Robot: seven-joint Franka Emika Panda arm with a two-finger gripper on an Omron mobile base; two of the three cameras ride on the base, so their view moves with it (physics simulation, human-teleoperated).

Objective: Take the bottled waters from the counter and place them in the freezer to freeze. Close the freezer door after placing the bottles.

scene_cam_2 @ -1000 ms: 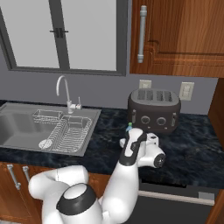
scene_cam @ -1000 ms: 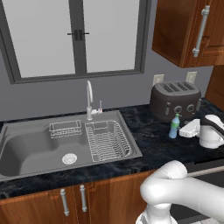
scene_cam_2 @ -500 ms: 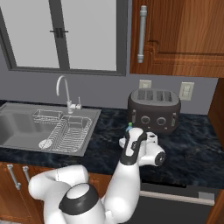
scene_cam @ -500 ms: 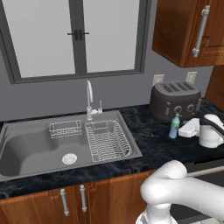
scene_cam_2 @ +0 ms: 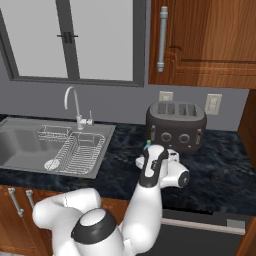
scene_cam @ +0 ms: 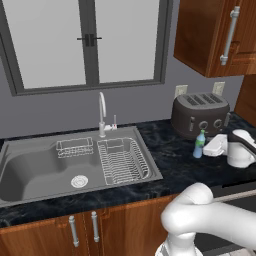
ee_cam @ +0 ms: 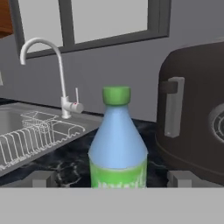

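One bottled water (ee_cam: 117,141), pale blue with a green label and cap, stands upright on the black counter (ee_cam: 65,168), just left of the toaster. My gripper (ee_cam: 111,179) is open, level with the bottle's lower body. Its fingertips (ee_cam: 43,178) flank the bottle on both sides, with a gap on each side. From the left base view, the same bottle (scene_cam: 199,145) stands in front of the toaster with the gripper (scene_cam: 210,146) reaching in from the right. In the right base view, only the bottle's green cap (scene_cam_2: 148,143) and some of its blue upper part peek over my forearm. The freezer and its door are out of view.
A dark toaster (scene_cam: 200,114) stands close behind and right of the bottle. The steel sink (scene_cam: 30,175) holds a wire dish rack (scene_cam: 122,160), with a faucet (scene_cam: 102,112) behind it, all to the left. Brown wall cupboards (scene_cam_2: 205,40) hang above.
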